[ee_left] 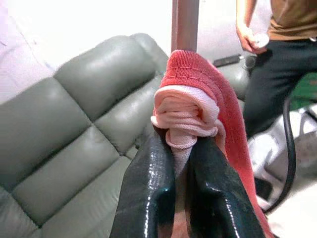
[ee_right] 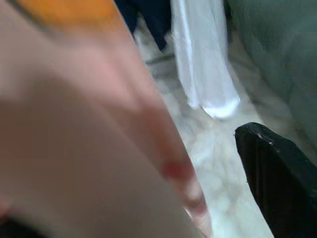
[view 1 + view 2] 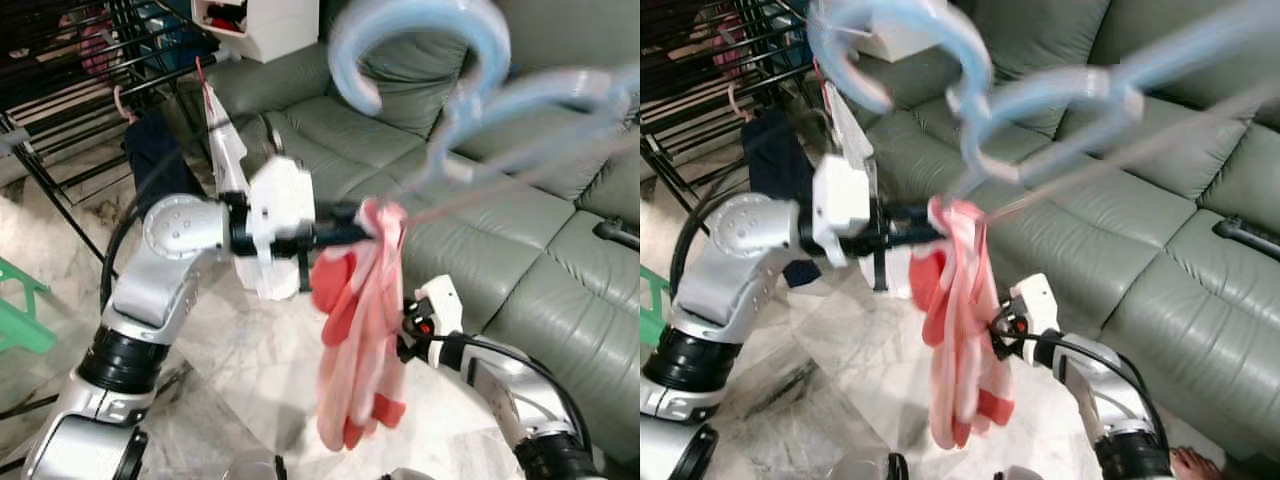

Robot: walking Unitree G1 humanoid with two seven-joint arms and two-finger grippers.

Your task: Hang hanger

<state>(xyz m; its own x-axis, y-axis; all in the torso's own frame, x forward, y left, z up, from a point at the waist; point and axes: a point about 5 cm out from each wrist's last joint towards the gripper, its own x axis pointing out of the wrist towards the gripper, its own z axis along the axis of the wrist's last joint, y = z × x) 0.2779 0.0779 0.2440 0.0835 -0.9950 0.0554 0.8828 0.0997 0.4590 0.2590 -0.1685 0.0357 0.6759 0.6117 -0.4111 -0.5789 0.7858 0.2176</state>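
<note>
Our left gripper point(image 1: 185, 148) pinches the pink cloth point(image 3: 355, 330) draped on the blue hanger point(image 3: 470, 90), held up over the sofa point(image 3: 520, 250). Our right gripper point(image 3: 415, 325) moves beside the cloth; its fingers are open. Next our right gripper takes the cloth's other side and stretches it out.

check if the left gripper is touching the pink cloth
Touching. The left wrist view shows the left gripper with its fingers shut on a bunched fold of the pink cloth.
</note>
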